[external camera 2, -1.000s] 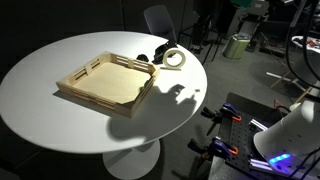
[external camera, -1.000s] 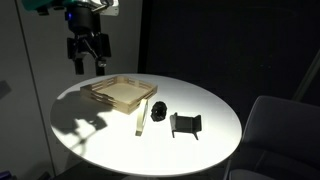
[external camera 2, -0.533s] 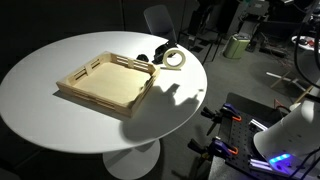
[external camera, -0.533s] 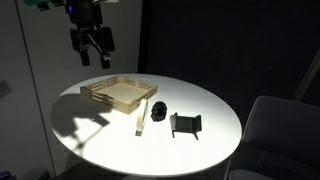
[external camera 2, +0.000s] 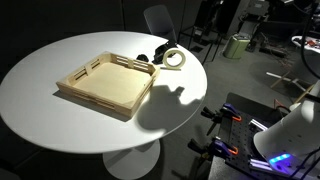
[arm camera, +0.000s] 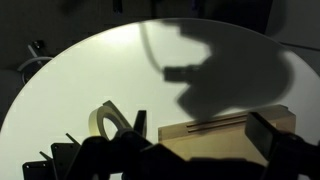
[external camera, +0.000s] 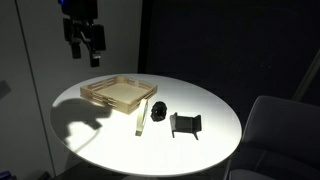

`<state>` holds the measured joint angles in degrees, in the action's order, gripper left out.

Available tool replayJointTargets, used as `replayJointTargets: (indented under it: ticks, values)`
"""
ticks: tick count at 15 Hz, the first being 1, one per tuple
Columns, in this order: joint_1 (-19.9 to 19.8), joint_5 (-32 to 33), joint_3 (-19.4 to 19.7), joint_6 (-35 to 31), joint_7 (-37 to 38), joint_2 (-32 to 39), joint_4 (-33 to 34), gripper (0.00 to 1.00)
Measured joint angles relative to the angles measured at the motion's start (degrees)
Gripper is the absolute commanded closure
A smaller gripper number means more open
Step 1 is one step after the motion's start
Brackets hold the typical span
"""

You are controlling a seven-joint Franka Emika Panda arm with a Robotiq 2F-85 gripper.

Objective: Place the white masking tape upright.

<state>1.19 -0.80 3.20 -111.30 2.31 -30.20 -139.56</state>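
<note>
One white masking tape, one wooden tray, one black holder

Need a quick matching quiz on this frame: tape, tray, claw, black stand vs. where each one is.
1 white masking tape
2 wooden tray
3 claw
4 black stand

A up in the air, holding nothing
B on the table, on the side nearest the grey chair
C on the table, right by the tray's corner
D flat on the table, nothing in it

Pairs: 1-C, 2-D, 3-A, 4-B
</note>
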Motion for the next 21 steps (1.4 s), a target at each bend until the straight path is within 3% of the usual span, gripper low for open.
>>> replayJointTargets:
  ticks: [6, 10, 21]
  values:
    - [-0.81, 2.48, 0.04, 5.21, -4.08, -0.35, 0.30, 0.00]
    - [-1.11, 6.65, 0.00, 5.10, -6.33, 0.03, 0.28, 0.00]
    - [-1.11, 6.77, -0.06, 5.08, -6.37, 0.07, 0.07, 0.00]
